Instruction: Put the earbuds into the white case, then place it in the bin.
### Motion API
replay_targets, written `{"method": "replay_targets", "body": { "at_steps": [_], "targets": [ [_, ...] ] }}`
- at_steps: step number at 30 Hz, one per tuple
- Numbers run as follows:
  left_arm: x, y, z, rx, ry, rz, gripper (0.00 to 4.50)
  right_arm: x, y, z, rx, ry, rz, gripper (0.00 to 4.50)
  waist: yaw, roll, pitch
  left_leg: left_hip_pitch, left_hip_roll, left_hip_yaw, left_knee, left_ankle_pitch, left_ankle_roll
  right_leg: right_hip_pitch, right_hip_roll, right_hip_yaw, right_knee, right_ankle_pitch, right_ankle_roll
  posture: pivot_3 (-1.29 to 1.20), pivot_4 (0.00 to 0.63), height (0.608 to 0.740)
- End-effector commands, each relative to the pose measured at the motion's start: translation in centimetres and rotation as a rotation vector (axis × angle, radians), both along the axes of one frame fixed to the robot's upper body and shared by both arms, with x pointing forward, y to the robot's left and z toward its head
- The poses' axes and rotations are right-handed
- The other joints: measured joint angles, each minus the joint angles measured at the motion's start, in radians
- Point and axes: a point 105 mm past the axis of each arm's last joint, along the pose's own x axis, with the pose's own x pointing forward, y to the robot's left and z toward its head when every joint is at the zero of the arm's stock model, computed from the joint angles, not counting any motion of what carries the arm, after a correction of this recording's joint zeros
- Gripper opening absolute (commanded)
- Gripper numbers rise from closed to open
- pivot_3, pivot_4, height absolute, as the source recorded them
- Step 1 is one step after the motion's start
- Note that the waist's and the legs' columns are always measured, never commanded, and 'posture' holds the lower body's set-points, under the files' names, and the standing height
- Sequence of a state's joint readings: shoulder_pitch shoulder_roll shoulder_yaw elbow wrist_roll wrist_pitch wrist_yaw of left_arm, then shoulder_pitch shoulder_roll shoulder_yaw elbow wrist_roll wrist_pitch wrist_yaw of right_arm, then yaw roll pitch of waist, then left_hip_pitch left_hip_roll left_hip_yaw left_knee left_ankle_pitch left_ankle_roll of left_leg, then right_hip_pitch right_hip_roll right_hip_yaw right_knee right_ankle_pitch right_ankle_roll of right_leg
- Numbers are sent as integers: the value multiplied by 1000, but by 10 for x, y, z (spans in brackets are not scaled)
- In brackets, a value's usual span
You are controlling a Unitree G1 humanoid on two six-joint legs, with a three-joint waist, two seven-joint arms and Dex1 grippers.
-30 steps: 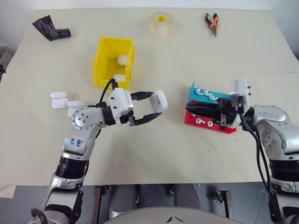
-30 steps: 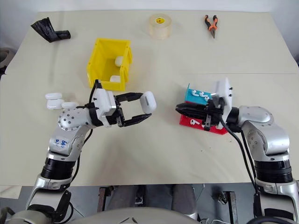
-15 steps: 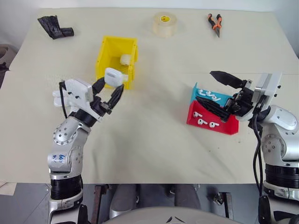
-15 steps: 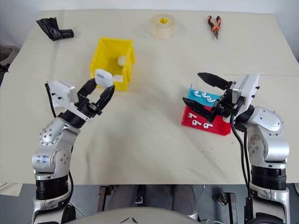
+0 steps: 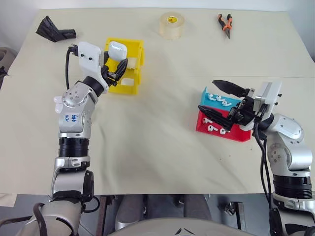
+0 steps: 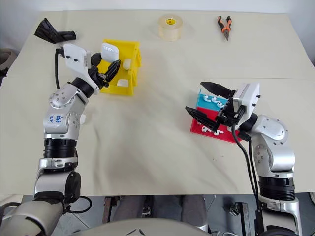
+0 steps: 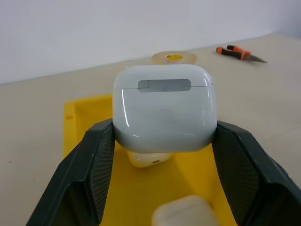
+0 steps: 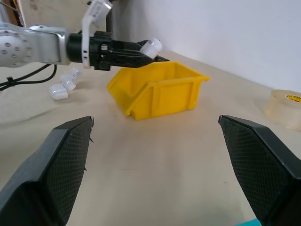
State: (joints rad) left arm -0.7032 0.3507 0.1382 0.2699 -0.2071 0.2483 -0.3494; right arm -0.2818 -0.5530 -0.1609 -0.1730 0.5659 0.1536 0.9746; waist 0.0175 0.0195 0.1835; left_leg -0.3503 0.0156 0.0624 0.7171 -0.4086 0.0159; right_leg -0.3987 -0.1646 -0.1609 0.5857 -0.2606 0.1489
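My left gripper (image 5: 117,61) clamps the small glossy white rounded case (image 5: 116,49), lid shut, poised above the bright yellow plastic bin (image 5: 134,87), toward 12 o'clock; my right gripper (image 5: 220,101), jaws spread, stays far off

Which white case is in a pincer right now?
The white case pinched in the left pincer, held above the yellow bin. The other cases lie inside the bin or on the table beside it, untouched.
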Motion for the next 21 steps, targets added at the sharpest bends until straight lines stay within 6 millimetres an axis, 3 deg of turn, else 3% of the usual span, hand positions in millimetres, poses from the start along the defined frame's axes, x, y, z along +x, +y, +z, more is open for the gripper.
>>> {"method": "replay_targets", "body": {
  "at_steps": [1, 2, 6, 12, 15, 21],
  "targets": [
    [0, -2, 12, -1, -41, -19, 2932, -6, 4, 10, 2, -53, 7, 4456, -1, 0, 0, 0, 0, 0, 0, 0, 0, 0, 0, 0, 0, 0, 0, 0, 150, 740],
    [0, -3, 13, -6, -40, -30, 3512, -6, 4, 10, 3, -53, 6, 4500, -3, 0, 0, 0, 0, 0, 0, 0, 0, 0, 0, 0, 0, 0, 0, 0, 150, 740],
    [-8, -9, 14, -26, -44, -84, 4491, -6, 4, 9, 6, -52, 3, 4500, 2, 0, 0, 0, 0, 0, 1, 0, 0, 0, 0, 0, 1, 0, 0, 0, 150, 740],
    [-22, -7, 15, -7, -48, -130, 4491, -6, 3, 8, -1, -46, 11, 4500, 1, 0, 0, 0, 0, 0, 1, 0, 0, 0, 0, 0, 1, 0, 0, 0, 150, 740],
    [-47, -9, 12, 41, -58, -254, 4491, -8, 0, 4, -34, -19, 39, 4500, -7, 0, 0, 0, 0, 0, 1, 0, 0, 0, 0, 0, 1, 0, 0, 0, 150, 740],
    [-104, -2, -22, 237, -24, -500, 4491, -18, -12, -14, -146, 95, 130, 4500, -18, 0, 0, 0, 1, 0, 0, 0, 0, 0, 0, 0, 0, 0, 0, 0, 150, 740]
  ]
}}
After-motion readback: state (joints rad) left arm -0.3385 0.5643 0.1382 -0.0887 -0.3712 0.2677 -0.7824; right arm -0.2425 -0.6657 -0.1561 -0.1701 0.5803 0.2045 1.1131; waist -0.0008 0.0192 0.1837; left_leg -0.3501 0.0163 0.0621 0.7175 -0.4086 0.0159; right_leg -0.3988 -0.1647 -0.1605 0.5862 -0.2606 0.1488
